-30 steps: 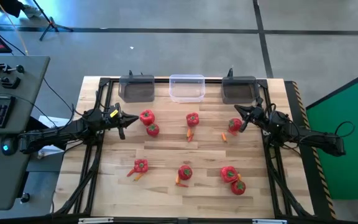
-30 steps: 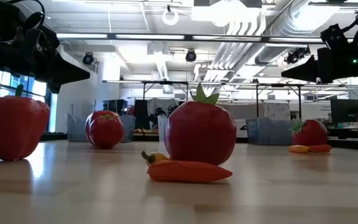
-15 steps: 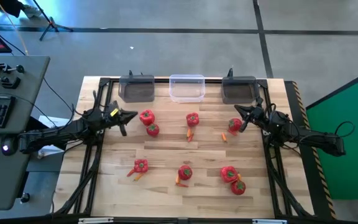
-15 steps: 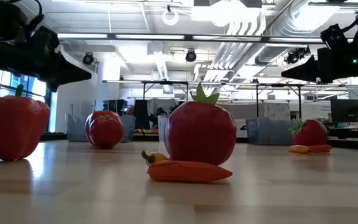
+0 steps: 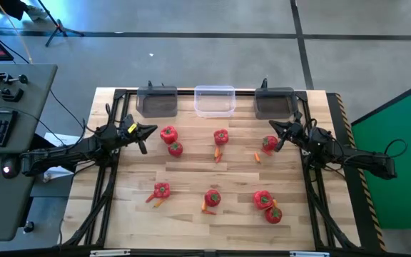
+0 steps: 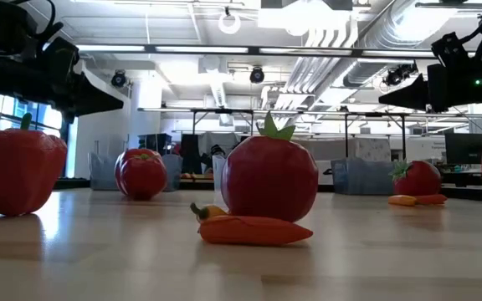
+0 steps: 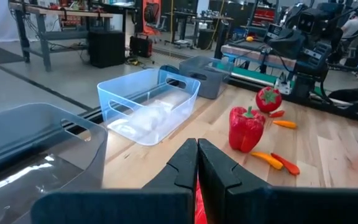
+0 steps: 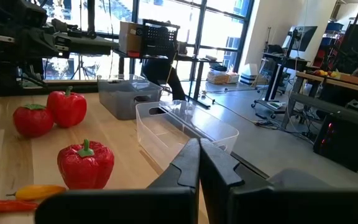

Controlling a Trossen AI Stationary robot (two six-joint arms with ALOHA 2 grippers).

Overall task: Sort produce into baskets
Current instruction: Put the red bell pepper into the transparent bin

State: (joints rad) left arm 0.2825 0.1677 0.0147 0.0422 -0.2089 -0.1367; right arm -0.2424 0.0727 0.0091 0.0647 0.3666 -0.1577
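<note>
Produce lies scattered mid-frame in the high view, the bins (image 5: 214, 101) along the top edge. Both grippers, left (image 5: 143, 136) and right (image 5: 275, 135), are closed and empty. The pepper (image 5: 168, 134) looks light, smooth and slippery; best pinched across its body.

Bright, even ceiling light; soft shadows under the produce (image 5: 220, 136); the window (image 8: 166, 25) behind the right pincer glares.

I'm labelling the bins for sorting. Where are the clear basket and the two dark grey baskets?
clear basket (image 5: 214, 101): high view, middle of its floor.
left dark grey basket (image 5: 157, 101): high view, middle of its floor.
right dark grey basket (image 5: 273, 102): high view, middle of its floor.
</note>
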